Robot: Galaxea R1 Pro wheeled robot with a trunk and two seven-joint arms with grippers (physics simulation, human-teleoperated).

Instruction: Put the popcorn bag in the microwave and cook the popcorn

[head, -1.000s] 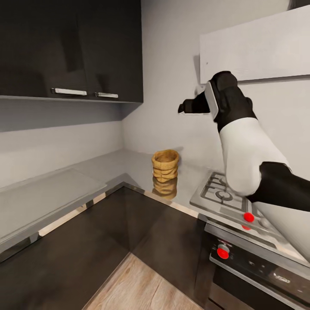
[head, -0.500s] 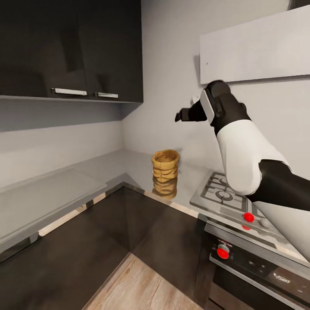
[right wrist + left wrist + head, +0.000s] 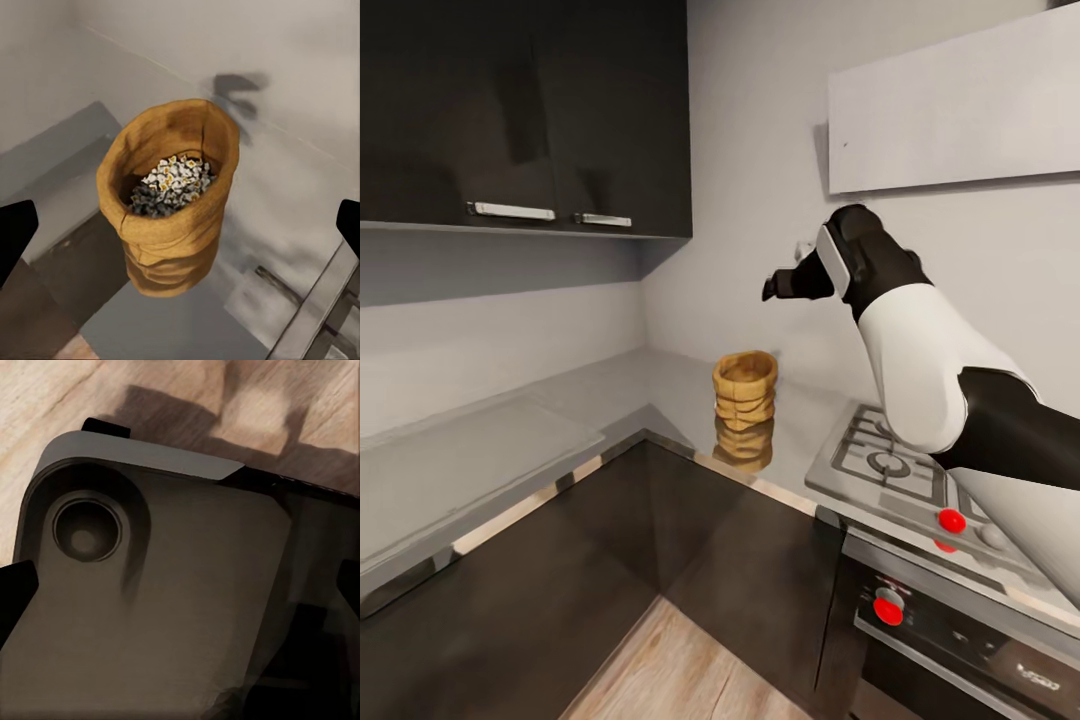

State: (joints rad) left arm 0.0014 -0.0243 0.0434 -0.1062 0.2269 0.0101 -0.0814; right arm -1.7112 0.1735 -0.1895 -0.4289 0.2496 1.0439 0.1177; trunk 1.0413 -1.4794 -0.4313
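A corner of a kitchen, seen from the robot's head. A glossy grey countertop (image 3: 660,385) wraps around the corner under dark wall cabinets (image 3: 525,110). The bag (image 3: 744,389), a small wrinkled tan sack, stands upright on the countertop near the back wall, just beside a steel hob (image 3: 900,470) with red knobs. Its reflection shows in the shiny surface below it. It stands alone with open counter on its near side, so an approach from above looks unobstructed.

The right arm, white with black joints, reaches up from the lower right and bends forward at the wrist. Its gripper (image 3: 785,283) hangs in the air above and slightly to the right of the bag, well apart from it and pointing toward the corner. This pose seems meant to line the gripper up over the sack before coming down on it.

The right wrist view looks down into the open bag (image 3: 171,206). A small heap of pale popcorn (image 3: 171,182) lies inside, below the rolled rim. The two dark fingertips (image 3: 15,232) sit at opposite edges of this view, spread wide with nothing between them.

The left wrist view shows a dark, rounded part of the robot's own body (image 3: 165,585) over a wooden floor (image 3: 67,394). Whether the left gripper is spread or closed cannot be told.
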